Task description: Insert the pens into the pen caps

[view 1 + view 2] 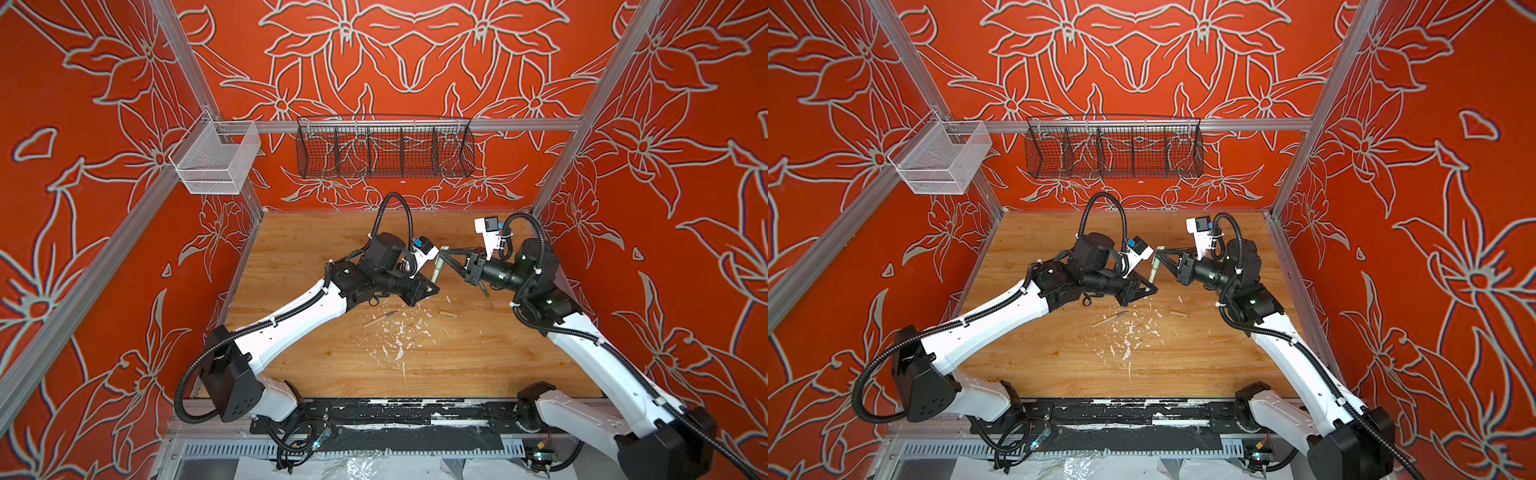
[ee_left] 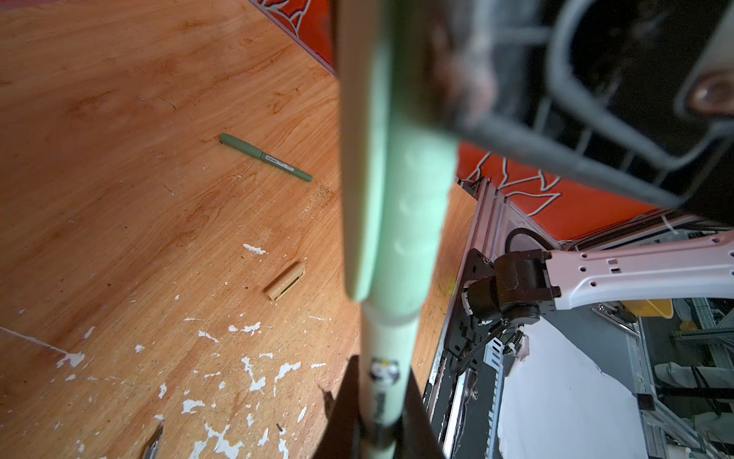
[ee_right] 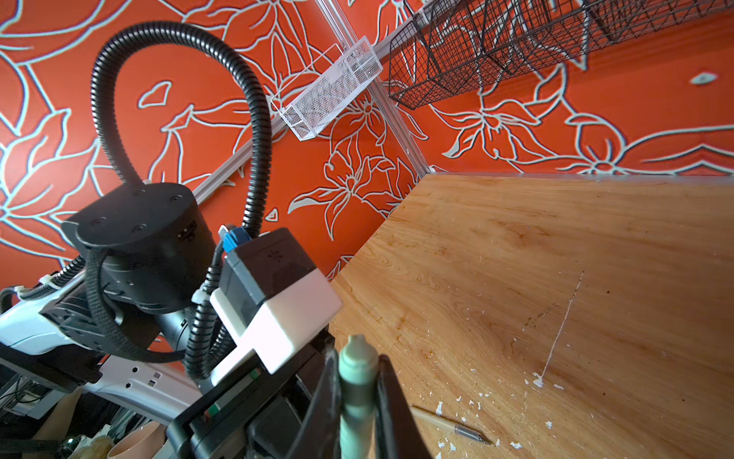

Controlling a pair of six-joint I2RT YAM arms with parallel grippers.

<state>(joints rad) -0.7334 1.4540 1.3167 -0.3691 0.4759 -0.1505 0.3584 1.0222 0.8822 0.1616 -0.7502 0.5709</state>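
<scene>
Mint pen point(image 1: 437, 269) hangs tilted above the worktop point(image 1: 311, 361), bridging both grippers. My left gripper point(image 1: 433, 287) is clamped on its barrel end, and my right gripper point(image 1: 443, 250) is closed on the pale green cap point(image 2: 413, 198). The beige pen point(image 1: 380, 319) and beige cap point(image 1: 447, 313) lie apart below.

Mint pen point(image 2: 391, 337) blurred close-up, beige pen point(image 2: 155, 441) cut off by edge

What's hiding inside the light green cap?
The pale mint pen goes into the cap. Only its barrel shows outside; the tip is covered by the cap, so it cannot be seen.
</scene>
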